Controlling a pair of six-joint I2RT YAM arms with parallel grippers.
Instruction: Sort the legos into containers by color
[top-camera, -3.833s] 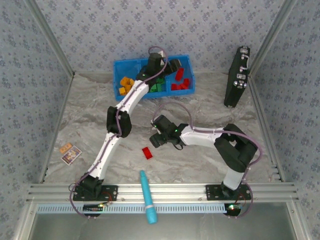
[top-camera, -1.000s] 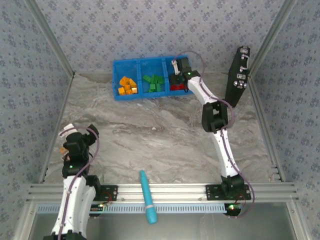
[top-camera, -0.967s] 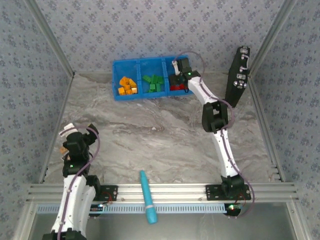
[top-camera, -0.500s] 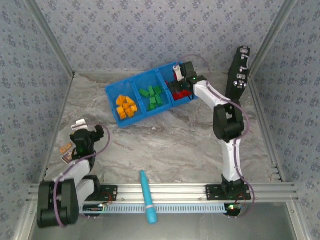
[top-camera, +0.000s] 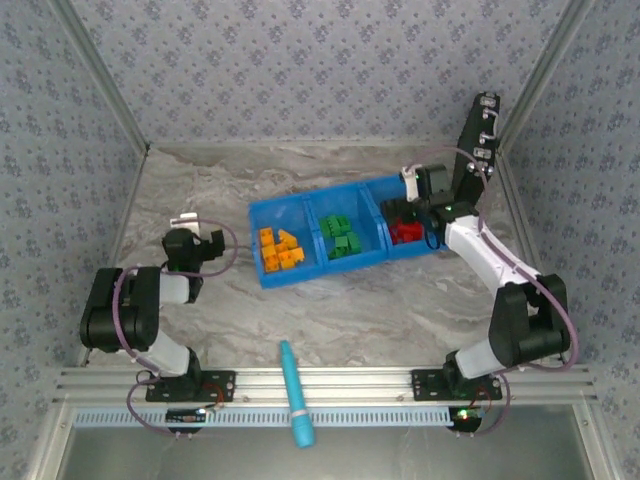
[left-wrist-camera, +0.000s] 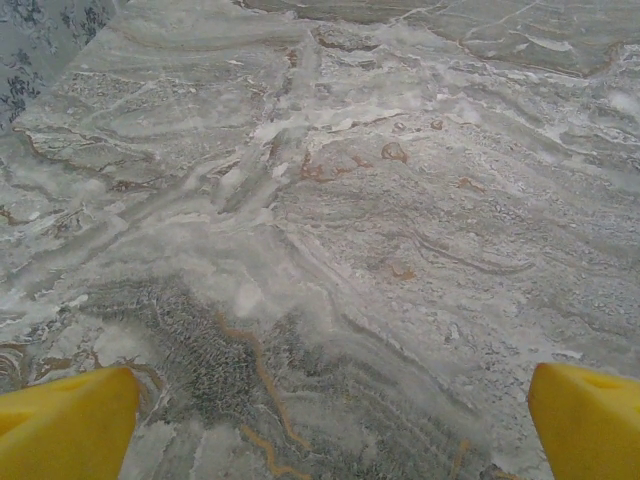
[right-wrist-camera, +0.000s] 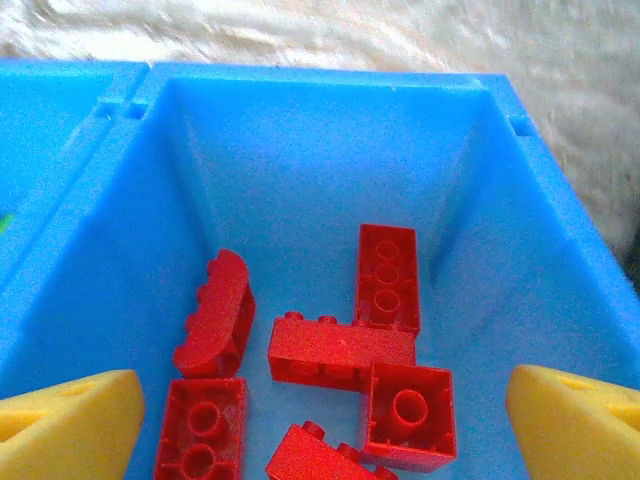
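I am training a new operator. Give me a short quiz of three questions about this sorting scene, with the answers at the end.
1. True or false: the green bricks lie in the middle compartment of the blue tray.
2. Over which thing does the right gripper hang? A) the orange bricks B) the red bricks C) the teal stick
3. Fill the gap: in the left wrist view, the left gripper is ___ , with bare table between its fingers.
Key: 1 true; 2 B; 3 open.
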